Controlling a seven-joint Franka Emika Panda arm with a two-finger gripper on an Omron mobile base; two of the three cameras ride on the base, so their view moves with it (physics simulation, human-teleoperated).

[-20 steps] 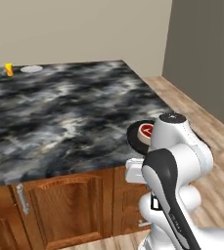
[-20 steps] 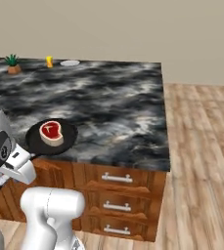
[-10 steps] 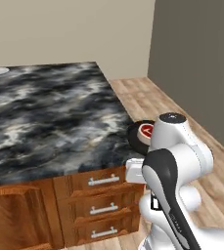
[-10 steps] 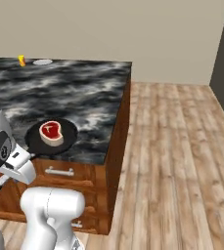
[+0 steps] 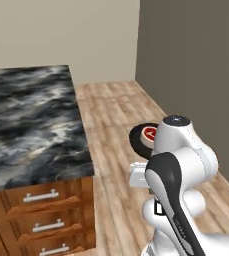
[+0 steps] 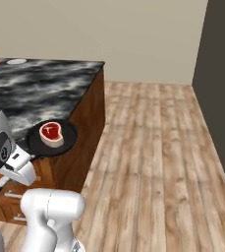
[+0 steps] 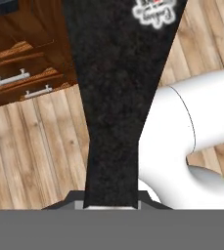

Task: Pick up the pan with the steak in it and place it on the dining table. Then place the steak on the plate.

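Base has swung away, so the tabletop [image 5: 31,125] now sits off left; claw [image 7: 111,202] clamped tight on the pan [image 6: 52,139] handle, steak [image 6: 51,134] riding inside, placement still ahead.

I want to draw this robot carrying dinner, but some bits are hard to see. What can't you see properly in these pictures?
- The pan: its handle is partly hidden behind the white arm in the right base view.
- In the left base view the arm hides part of the pan and steak.
- The plate: too small and far to make out.
- The dining table: cut off by the left edge.
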